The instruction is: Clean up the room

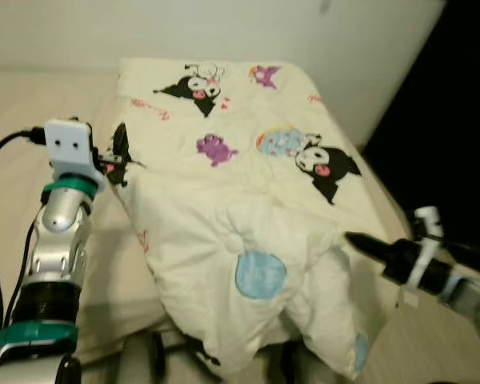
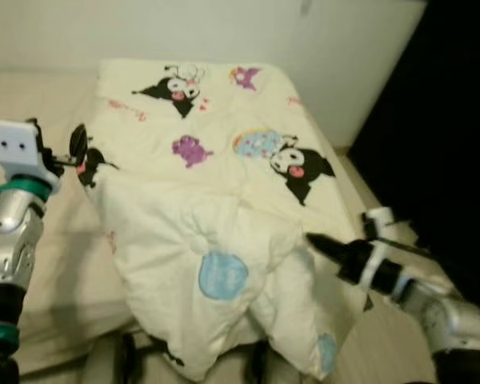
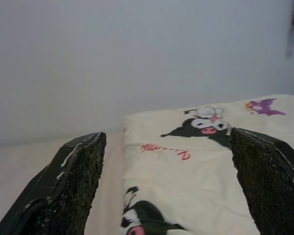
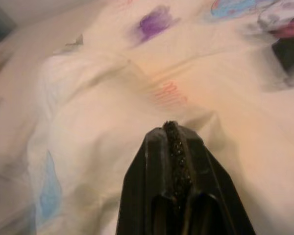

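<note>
Cartoon-print quilt (image 1: 248, 200) lies rumpled on the bed (image 1: 32, 128), its near end overhanging. Left gripper (image 3: 166, 186), fingers spread, hovers over its far-left edge; right gripper (image 4: 174, 134), fingers pressed together, points at its blurred near folds.

A bedroom in a home: a bed (image 1: 104, 264) with a beige sheet stands against a plain white wall (image 1: 224, 28), and a rumpled cream quilt (image 1: 248, 200) printed with cartoon characters lies across it, one end hanging over the edge.
</note>
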{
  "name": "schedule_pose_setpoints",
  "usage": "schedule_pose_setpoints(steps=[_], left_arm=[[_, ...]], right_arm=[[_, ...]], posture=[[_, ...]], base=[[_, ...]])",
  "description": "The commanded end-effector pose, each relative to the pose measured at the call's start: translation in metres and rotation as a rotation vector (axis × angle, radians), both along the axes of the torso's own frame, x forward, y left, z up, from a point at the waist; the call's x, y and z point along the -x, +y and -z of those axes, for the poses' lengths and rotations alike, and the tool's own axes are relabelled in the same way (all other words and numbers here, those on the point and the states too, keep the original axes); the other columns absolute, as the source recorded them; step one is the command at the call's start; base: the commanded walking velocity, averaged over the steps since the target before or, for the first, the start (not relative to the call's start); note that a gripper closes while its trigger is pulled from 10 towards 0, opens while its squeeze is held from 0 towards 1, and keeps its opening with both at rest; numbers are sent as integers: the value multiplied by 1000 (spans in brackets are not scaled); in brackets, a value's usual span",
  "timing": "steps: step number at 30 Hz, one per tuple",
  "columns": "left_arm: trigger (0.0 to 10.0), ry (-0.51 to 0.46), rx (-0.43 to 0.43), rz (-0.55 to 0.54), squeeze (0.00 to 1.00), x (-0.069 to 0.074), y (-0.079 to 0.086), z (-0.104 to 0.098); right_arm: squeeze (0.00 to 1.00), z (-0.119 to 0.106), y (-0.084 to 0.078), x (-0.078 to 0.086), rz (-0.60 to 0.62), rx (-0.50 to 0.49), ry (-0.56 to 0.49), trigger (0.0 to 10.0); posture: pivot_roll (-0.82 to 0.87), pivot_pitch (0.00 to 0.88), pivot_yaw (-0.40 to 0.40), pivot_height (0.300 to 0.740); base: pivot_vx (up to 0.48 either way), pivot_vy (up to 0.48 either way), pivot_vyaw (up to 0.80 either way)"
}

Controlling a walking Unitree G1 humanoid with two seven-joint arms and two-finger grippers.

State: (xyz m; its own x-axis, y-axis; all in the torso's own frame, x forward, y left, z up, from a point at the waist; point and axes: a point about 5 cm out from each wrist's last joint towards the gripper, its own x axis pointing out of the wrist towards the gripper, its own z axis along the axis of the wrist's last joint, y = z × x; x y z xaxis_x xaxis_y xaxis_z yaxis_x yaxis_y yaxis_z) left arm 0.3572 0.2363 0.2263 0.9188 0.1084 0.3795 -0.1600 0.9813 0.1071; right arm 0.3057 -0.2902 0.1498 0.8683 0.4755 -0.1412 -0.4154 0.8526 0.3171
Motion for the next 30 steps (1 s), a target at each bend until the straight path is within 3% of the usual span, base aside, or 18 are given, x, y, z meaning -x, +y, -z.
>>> schedule_pose_setpoints(steps=[1,2,4,5,6,7,9,11,14,15,17,20,21,22,24,25,29,30], left_arm=[[10000,23,11,-1,0,1,0,8],[10000,23,11,-1,0,1,0,8],[10000,52,43,51,0,-1,-8,12],[10000,52,43,51,0,-1,-8,12],[10000,66,27,95,0,-2,-15,13],[10000,74,-2,131,0,-4,-23,13],[10000,74,-2,131,0,-4,-23,13],[10000,80,-25,151,0,-7,-28,12],[10000,84,-17,124,0,-10,-24,9],[10000,84,-17,124,0,-10,-24,9],[10000,80,-12,118,0,-14,-24,5],[10000,75,-10,123,0,-16,-26,3],[10000,65,-9,140,0,-17,-31,-1],[10000,65,-9,140,0,-17,-31,-1],[10000,46,-9,178,0,-19,-38,-7],[10000,38,-5,198,0,-20,-41,-10],[10000,27,0,221,0,-20,-44,-12],[10000,18,3,240,0,-19,-47,-14]], right_arm=[[0,11,-21,-6,248,12,23,10000],[0,11,-21,-6,248,12,23,10000],[0,21,7,-17,217,35,25,10000],[0,21,7,-17,217,35,25,10000],[0,26,28,-19,138,39,23,10000],[0,30,61,-19,-21,39,16,10000],[0,30,61,-19,-21,39,16,10000],[0,28,123,-2,-408,40,-7,10000],[0,31,164,23,-756,139,0,10000],[0,31,164,23,-756,139,0,10000],[0,32,179,28,-900,173,14,10000],[0,28,185,29,-955,156,2,10000],[0,7,194,33,-1029,30,-44,10000],[0,7,194,33,-1029,30,-44,10000],[0,-48,204,38,-1106,-292,-171,10000],[0,-70,201,32,-1071,-402,-236,10000],[0,-86,192,18,-962,-487,-290,10000],[0,-88,180,7,-874,-512,-302,10000]], posture=[[106,0,-14,556],[106,0,-14,556],[107,0,-14,556],[107,0,-14,556],[116,1,-15,556],[120,0,-13,556],[120,0,-13,556],[121,0,-6,556],[120,0,-4,556],[120,0,-4,556],[123,4,1,556],[123,4,1,556],[125,3,1,556],[125,3,1,556],[127,2,0,556],[125,5,-1,556],[125,5,-1,556],[126,10,-3,556]], base=[[0,0,0],[0,0,0],[0,0,0],[0,0,0],[0,0,0],[0,0,0],[0,0,0],[0,0,0],[0,0,0],[0,0,0],[0,0,0],[0,0,0],[0,0,0],[0,0,0],[0,0,0],[0,0,0],[0,0,0],[0,0,0]])
